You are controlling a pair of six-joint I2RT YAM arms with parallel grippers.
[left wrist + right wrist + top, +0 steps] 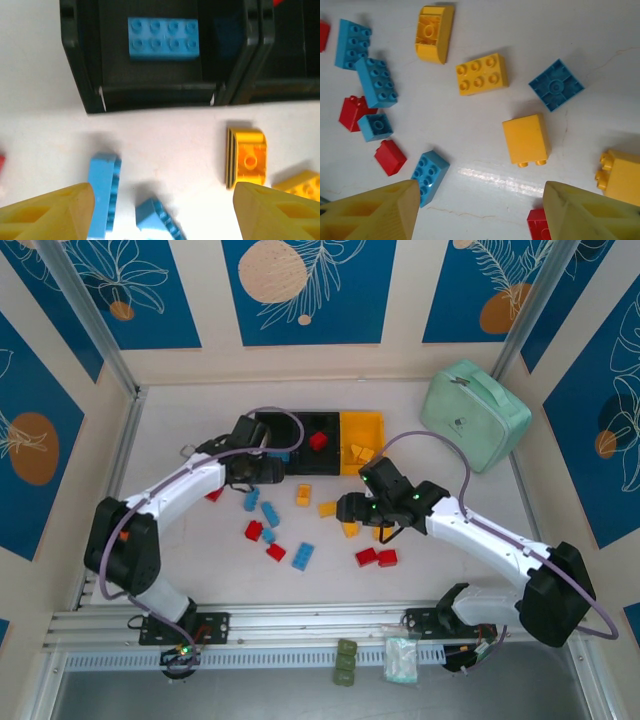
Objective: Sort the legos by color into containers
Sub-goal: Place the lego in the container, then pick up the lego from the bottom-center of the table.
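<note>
left gripper [162, 192] hangs low over the table [330, 582] just in front of the left black bin [150, 95], yellow fingers [60, 210] spread wide, nothing between them. one blue brick [163, 38] lies studs up inside that bin. on the table near this gripper: a blue brick on edge [104, 192], a second blue piece [157, 220] beside it, an upturned yellow curved brick [247, 157] close to the bin's front wall. right gripper [481, 190] is also spread open and empty, hovering over the loose pile right of centre. under it: a yellow brick on its side [526, 139], a yellow six-stud brick [482, 74], a blue square brick [556, 84] flipped studs down, a red edge brick [538, 223] just beside one finger, a long blue brick [376, 81] and a red sloped brick [389, 157] off to the left. three bins are joined in a row at the far side: middle black bin [322, 417] holds a red brick [318, 441], yellow bin [362, 417] holds some yellow bricks [357, 451]. the other legos lie scattered loose between the two arms, outside the bins. mint-green case [475, 412] sits far right, well apart from the bricks. olive bricks [346, 660] rest on the near rail.
</note>
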